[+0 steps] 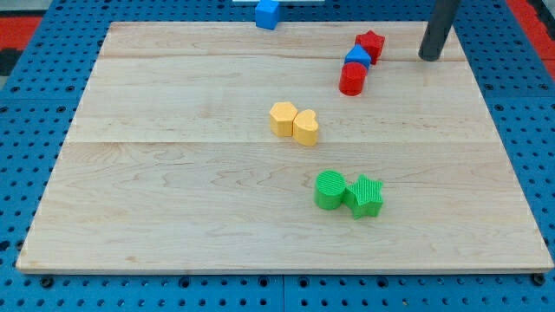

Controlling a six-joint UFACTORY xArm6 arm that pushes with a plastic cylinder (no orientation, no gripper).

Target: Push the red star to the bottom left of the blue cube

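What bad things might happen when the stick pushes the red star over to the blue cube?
1. The red star touches a small blue block, with a red cylinder just below. A push from my tip, now on the star's right, would probably drag those along.
2. The blue cube sits at the board's top edge. A bump might knock it off.
3. The star's points may make it spin rather than slide straight.

Pale wooden board (173, 199), blue pegboard (35, 104) beneath
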